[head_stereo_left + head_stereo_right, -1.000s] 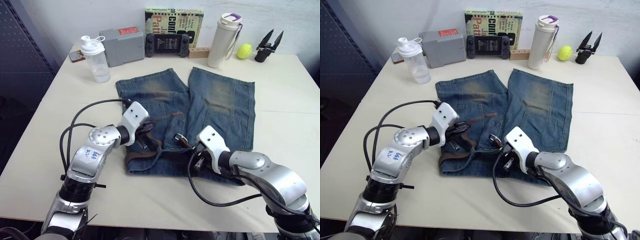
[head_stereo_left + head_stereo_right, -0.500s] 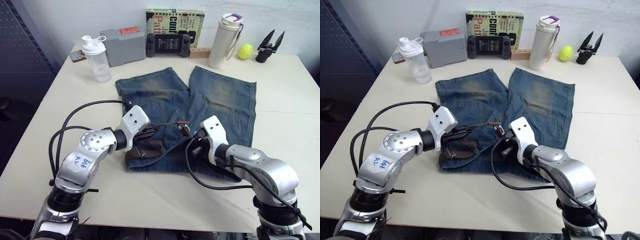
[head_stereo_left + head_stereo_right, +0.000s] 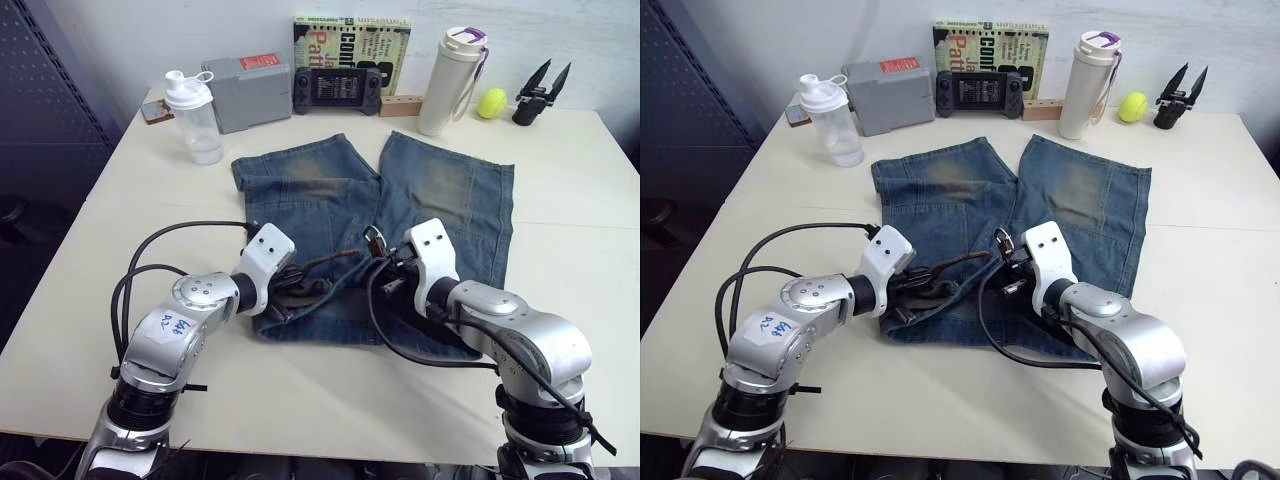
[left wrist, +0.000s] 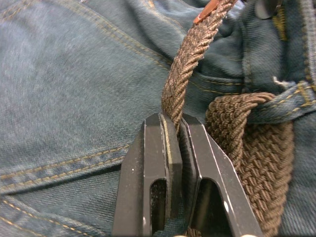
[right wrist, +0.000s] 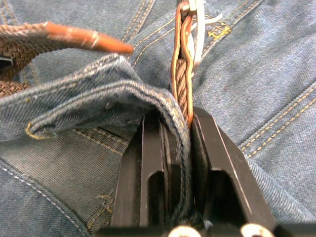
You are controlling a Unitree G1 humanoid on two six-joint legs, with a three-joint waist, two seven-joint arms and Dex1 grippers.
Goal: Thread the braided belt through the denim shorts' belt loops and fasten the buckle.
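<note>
Shorts (image 3: 440, 190) lie flat on the table (image 3: 90, 270), waistband toward the robot. Part of the belt (image 4: 256, 138) already runs along the waistband and goes under a loop (image 4: 291, 98) there. The left end effector (image 4: 177, 129) is pinched tight on the belt near its tip (image 5: 89, 40). The right end effector (image 5: 177, 121) is pinched on the buckle end, with a fold of denim caught between its fingers too. The buckle (image 3: 373, 238) stands up just past that end effector. The tip and the buckle are near each other but not joined. I think the threading is mostly done, though not every loop can be seen. Fastening is left: the tip must go into the buckle.
</note>
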